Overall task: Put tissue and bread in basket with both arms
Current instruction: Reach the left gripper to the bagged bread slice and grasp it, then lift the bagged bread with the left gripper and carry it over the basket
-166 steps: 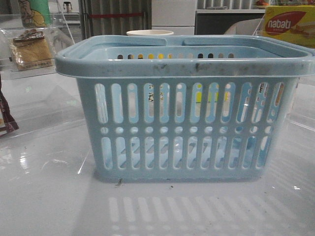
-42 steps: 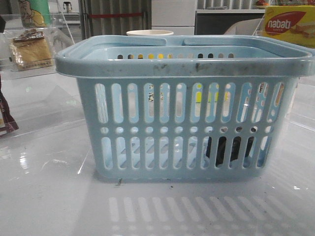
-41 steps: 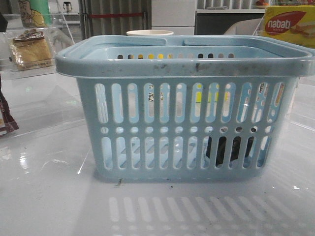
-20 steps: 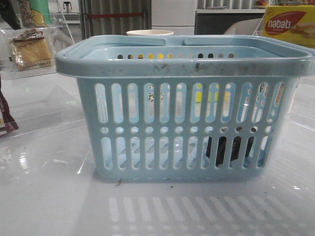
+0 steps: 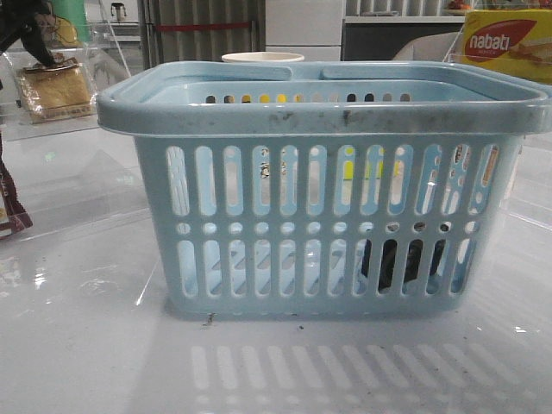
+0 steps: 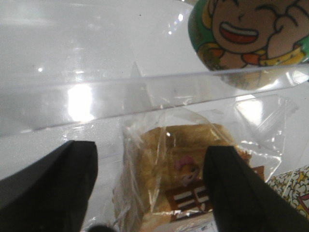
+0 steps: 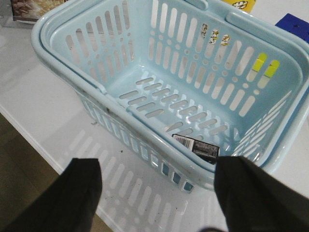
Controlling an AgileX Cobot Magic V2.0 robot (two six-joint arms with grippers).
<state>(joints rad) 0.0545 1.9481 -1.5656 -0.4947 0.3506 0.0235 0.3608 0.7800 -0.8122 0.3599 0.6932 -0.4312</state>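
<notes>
The tissue [image 7: 199, 147] lies in the near corner of the basket [image 5: 321, 112], under the right gripper [image 7: 154, 193], which hangs spread and empty. Farther off, the left gripper [image 6: 150, 188] straddles the wrapped bread [image 6: 181, 169] with fingers apart; it should drop squarely before pinching, since the slippery film probably slides.

A yellow nabati box [image 5: 509, 43] sits at the upper right of the front view. A pale cup rim [image 5: 262, 58] shows at top centre. A dark red-brown packet [image 5: 10, 207] is cut off by the left edge. At upper left stands a green cartoon can [image 5: 62, 21]; the left wrist view shows it [image 6: 251, 41] at upper right, behind a clear plastic edge [image 6: 145, 92]. The white table [image 5: 86, 345] fills the lower frame.
</notes>
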